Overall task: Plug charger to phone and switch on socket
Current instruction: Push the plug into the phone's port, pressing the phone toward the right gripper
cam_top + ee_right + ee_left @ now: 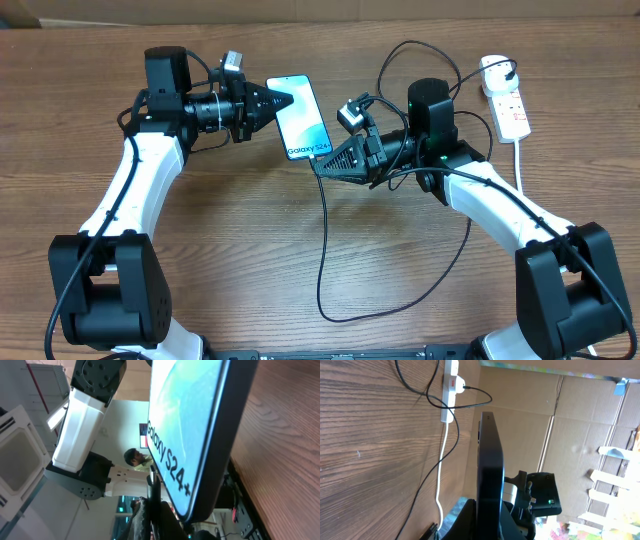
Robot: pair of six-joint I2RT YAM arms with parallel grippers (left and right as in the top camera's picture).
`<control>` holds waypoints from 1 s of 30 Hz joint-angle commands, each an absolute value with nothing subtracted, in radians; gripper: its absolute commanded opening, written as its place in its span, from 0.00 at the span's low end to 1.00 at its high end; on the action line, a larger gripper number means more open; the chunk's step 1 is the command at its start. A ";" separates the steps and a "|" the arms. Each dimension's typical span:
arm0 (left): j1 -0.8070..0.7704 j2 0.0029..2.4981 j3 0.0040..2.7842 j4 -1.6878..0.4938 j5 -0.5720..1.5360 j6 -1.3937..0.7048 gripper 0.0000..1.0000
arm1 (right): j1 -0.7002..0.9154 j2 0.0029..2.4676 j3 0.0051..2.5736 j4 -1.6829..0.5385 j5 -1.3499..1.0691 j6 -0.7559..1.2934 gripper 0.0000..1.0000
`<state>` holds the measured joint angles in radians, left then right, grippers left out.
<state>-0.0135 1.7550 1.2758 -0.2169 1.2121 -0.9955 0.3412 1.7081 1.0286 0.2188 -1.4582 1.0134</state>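
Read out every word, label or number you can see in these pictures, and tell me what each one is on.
"Galaxy S24+": on the screen of the phone, held by the left gripper.
The socket: red switch marks only, any print too small to read.
The charger in the right gripper: no lettering visible.

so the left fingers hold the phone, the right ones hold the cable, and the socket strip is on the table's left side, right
No, the socket strip lies on the right side of the table, as the overhead view shows. The left fingers do hold the phone and the right fingers the cable.
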 commanded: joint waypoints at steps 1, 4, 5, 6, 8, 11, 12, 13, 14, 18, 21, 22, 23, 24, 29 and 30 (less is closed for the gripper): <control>-0.021 1.752 1.285 -0.213 1.250 -0.991 0.04 | 0.343 1.683 1.048 0.227 -1.460 1.025 0.04; -0.021 1.752 1.285 -0.213 1.251 -0.992 0.04 | 0.343 1.683 1.047 0.225 -1.460 1.021 0.04; -0.021 1.752 1.285 -0.213 1.254 -0.992 0.04 | 0.343 1.683 1.047 0.222 -1.460 1.021 0.04; -0.021 1.752 1.285 -0.212 1.254 -0.993 0.04 | 0.343 1.683 1.047 0.218 -1.460 1.020 0.04; -0.021 1.752 1.285 -0.212 1.254 -0.996 0.04 | 0.343 1.683 1.047 0.200 -1.460 1.012 0.04; -0.019 1.752 1.285 -0.213 1.254 -0.996 0.04 | 0.343 1.683 1.047 0.193 -1.460 1.005 0.04; -0.019 1.752 1.285 -0.213 1.254 -0.996 0.04 | 0.343 1.683 1.047 0.192 -1.460 1.006 0.04; -0.019 1.752 1.285 -0.213 1.254 -0.997 0.04 | 0.343 1.683 1.047 0.192 -1.460 1.006 0.04; -0.019 1.752 1.285 -0.212 1.255 -1.005 0.04 | 0.343 1.683 1.047 0.189 -1.459 1.006 0.04; -0.019 1.752 1.285 -0.212 1.254 -1.018 0.05 | 0.343 1.683 1.047 0.177 -1.460 1.005 0.04; -0.019 1.752 1.285 -0.212 1.254 -1.018 0.04 | 0.343 1.683 1.047 0.177 -1.460 1.006 0.04; -0.019 1.752 1.285 -0.212 1.254 -1.018 0.04 | 0.343 1.683 1.047 0.177 -1.462 1.006 0.04; -0.019 1.752 1.285 -0.212 1.254 -1.018 0.04 | 0.343 1.683 1.047 0.178 -1.467 1.006 0.04; -0.019 1.752 1.285 -0.212 1.254 -1.018 0.04 | 0.343 1.683 1.047 0.178 -1.471 1.006 0.04; -0.019 1.752 1.285 -0.212 1.253 -1.018 0.04 | 0.343 1.683 1.047 0.178 -1.474 1.005 0.04; -0.019 1.752 1.285 -0.212 1.254 -1.018 0.04 | 0.343 1.683 1.047 0.178 -1.473 1.006 0.04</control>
